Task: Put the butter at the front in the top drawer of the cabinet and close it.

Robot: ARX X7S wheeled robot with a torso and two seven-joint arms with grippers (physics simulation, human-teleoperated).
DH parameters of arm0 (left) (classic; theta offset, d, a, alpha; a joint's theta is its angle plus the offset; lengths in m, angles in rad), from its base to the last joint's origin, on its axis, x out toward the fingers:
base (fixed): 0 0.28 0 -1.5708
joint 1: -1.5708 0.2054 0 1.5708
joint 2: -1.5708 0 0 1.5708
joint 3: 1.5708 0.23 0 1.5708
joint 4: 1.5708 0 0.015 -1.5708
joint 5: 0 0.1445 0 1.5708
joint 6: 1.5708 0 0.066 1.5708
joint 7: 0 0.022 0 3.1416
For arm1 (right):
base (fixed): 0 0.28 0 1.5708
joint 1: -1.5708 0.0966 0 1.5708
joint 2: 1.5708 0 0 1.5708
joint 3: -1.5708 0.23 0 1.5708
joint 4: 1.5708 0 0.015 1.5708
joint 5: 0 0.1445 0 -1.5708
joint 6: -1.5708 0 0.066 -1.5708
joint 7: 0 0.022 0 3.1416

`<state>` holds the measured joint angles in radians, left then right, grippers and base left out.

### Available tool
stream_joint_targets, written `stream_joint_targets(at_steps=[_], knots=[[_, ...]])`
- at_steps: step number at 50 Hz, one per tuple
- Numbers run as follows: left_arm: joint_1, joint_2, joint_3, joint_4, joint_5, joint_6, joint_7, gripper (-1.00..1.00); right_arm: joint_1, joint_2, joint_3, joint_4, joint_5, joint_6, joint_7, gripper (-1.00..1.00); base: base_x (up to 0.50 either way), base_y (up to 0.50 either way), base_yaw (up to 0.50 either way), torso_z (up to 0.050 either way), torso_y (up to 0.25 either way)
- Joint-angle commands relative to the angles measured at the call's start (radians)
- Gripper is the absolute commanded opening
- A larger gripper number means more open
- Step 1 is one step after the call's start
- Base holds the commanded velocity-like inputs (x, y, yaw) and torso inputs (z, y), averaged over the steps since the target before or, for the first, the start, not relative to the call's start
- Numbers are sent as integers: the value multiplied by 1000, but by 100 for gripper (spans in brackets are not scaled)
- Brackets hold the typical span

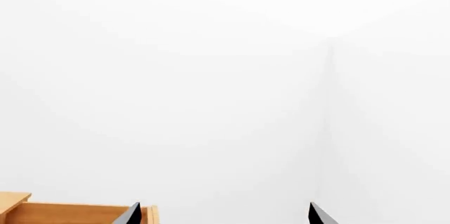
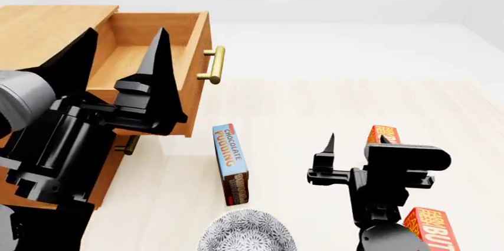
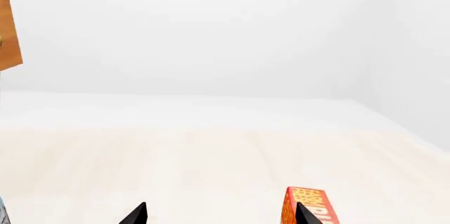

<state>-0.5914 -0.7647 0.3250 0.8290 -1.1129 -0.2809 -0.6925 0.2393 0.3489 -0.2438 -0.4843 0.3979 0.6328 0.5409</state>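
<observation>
An orange-brown wooden cabinet fills the far left of the head view, its top drawer pulled open, the inside bare wood, a brass bar handle on its front. A second brass handle shows lower down, half hidden by the arm. The left gripper is raised in front of the open drawer, its two black fingers pointing up and set well apart, with nothing between them; in the left wrist view only the fingertips and a corner of the drawer show. At center, on the pale floor, a blue-and-brown pudding box lies on its long edge, with a patterned grey bowl nearer the robot. To the right, the right gripper is held low and level, fingers spread and empty. Just beyond it stands the far butter, a red carton with yellow lettering, close by the right-hand finger and not between the two. The near butter, the one at the front, lies at the lower right beside the right arm, touched by neither gripper.
</observation>
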Motion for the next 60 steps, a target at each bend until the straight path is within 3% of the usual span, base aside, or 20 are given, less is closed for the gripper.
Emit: stream_joint_targets(at_steps=[1,16,60], knots=[[22,-6,-1,10,15,7,-4,100,27,42,54,-19,43,95,16,100,0,0,0,0,0],[46,-2,2,0,26,20,4,100,111,96,63,49,62,173,-16,100,0,0,0,0,0],[65,11,15,-11,36,34,13,100,262,113,56,495,23,-31,-204,100,0,0,0,0,0]])
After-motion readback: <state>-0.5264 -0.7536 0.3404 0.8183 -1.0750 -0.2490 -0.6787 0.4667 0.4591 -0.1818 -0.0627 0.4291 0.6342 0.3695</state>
